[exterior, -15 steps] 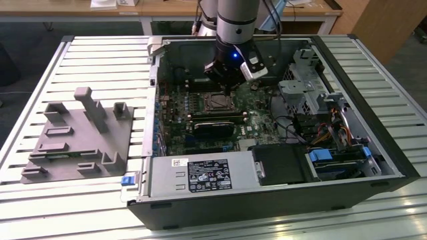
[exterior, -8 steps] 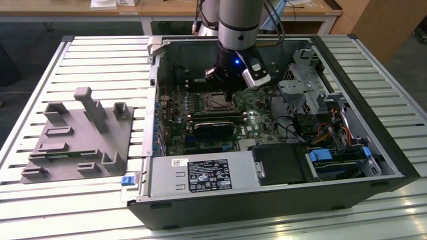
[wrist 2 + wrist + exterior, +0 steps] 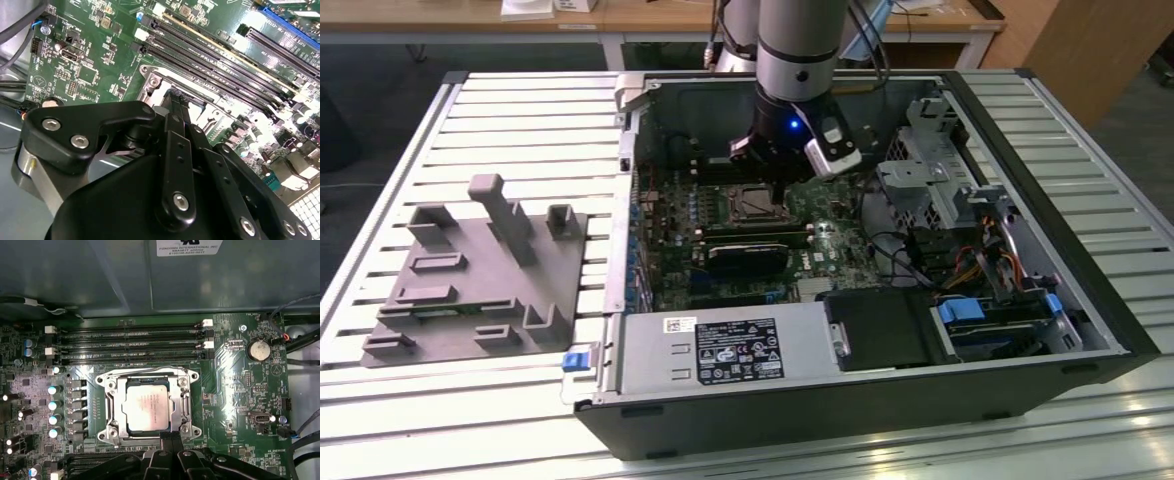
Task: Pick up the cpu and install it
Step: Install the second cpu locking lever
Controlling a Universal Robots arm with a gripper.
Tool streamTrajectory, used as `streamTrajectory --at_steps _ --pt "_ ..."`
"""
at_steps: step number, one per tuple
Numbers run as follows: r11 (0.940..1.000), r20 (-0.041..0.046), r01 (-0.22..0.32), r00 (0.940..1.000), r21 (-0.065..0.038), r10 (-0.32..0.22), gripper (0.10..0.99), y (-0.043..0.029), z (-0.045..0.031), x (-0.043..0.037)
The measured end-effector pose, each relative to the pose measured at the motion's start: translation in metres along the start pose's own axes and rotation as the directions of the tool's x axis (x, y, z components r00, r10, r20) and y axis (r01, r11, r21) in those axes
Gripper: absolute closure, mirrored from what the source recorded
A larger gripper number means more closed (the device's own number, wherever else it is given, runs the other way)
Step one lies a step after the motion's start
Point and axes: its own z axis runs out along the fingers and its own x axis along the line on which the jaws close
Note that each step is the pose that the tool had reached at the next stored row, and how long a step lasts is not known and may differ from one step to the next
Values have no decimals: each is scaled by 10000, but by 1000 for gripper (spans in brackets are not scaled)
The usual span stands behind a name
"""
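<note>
Arm reaching into open case (image 3: 1067,300); gripper (image 3: 171,436) hovering just beside socket (image 3: 107,412) edge. Fingers (image 3: 175,107) appearing pressed together, nothing seen between them — holding nothing, as far as views show. Cpu (image 3: 146,408) lying flat inside socket frame, grey fixture (image 3: 467,275) sitting well apart on table. Judgement: seating wants chip level, corners square to frame, no sideways drag over pins. Print: white label on case wall and chip markings present, not transcribing.
</note>
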Motion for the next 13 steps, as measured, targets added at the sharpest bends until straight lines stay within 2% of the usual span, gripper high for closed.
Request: streamTrajectory --at_steps 13 --pt "10000 0 0 10000 1 0 980 -51 -1 7"
